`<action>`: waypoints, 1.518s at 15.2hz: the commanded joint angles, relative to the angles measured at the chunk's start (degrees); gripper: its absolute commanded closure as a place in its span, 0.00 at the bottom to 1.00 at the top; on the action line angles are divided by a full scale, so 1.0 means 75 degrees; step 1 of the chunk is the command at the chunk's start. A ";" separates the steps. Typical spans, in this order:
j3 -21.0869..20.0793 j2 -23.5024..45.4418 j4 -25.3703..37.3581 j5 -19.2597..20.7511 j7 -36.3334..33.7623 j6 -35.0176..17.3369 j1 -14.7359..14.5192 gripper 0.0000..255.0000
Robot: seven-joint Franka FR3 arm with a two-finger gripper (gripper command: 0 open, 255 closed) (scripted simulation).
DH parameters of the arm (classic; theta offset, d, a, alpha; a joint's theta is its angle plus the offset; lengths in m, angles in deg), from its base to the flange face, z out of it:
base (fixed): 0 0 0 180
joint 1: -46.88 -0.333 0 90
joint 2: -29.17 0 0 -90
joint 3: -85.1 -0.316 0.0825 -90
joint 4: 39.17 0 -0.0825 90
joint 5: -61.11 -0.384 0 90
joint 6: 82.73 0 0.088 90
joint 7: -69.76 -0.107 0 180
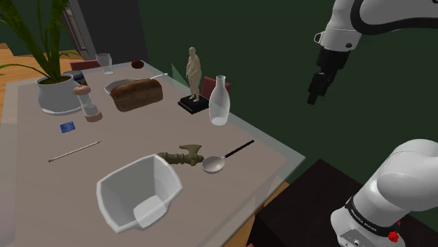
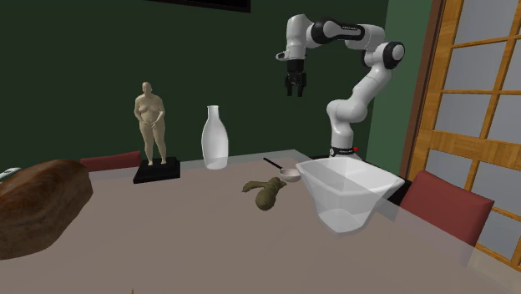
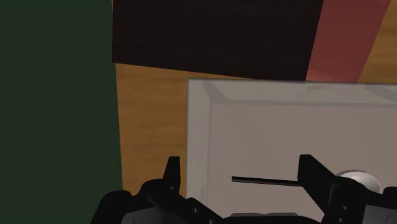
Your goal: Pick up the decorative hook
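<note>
Item: decorative hook (image 1: 181, 154), lay lower centre of the shoulder view, just beside spoon (image 1: 214, 164); gripper (image 1: 317, 90) upper right, wide open, empty; a descent could have snagged that spoon.

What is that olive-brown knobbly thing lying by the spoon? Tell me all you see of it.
The decorative hook is dull olive-brown, like aged metal: a slim stem widening into a knobbed, ornate end. It lies flat on the pale table, between the white tub and the spoon, whose bowl sits close beside it. Nothing grips it.
</note>
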 commanded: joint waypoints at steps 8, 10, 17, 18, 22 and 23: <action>-0.0764 0.1397 0.0159 -0.0269 -0.0229 -0.1390 -0.0472 0.00; -0.0982 0.1840 0.0279 -0.0296 -0.0302 -0.1756 -0.0583 0.00; -0.1749 0.3500 0.0944 -0.0158 -0.0630 -0.2876 -0.0877 0.00; -0.1858 0.3748 0.1068 -0.0102 -0.0690 -0.3012 -0.0911 0.00; -0.2274 0.4766 0.1638 0.0225 -0.0977 -0.3484 -0.1042 0.00; -0.2371 0.5026 0.1799 0.0334 -0.1060 -0.3583 -0.1078 0.00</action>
